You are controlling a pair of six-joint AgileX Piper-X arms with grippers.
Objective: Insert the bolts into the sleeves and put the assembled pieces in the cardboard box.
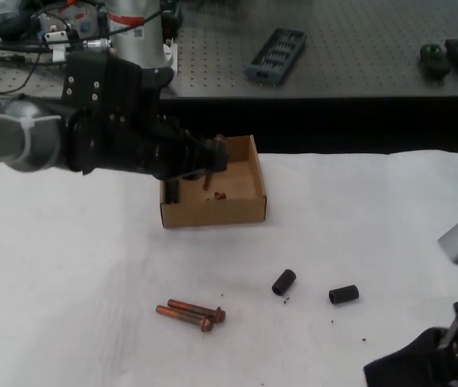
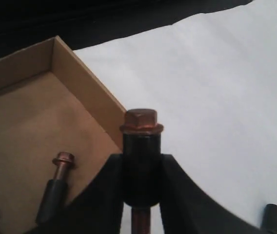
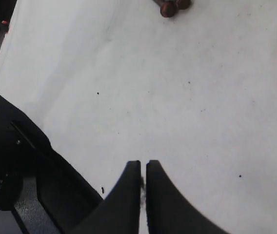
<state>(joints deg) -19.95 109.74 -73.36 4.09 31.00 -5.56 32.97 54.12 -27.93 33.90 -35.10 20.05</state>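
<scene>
Drop-off step: left gripper jaws clamped on sleeved bolt, at cardboard box rim, frame centre. Next, prob.: clear the wall, release inside. Right gripper jaws closed, empty.

high: from behind, looks forward-down, far, over whole bench | left wrist: close above cardboard box rim | right wrist: low at bench's near right corner | shared with high: box; loose bolts

Copper-toned metal bolts, matt black sleeves, cardboard box.
</scene>
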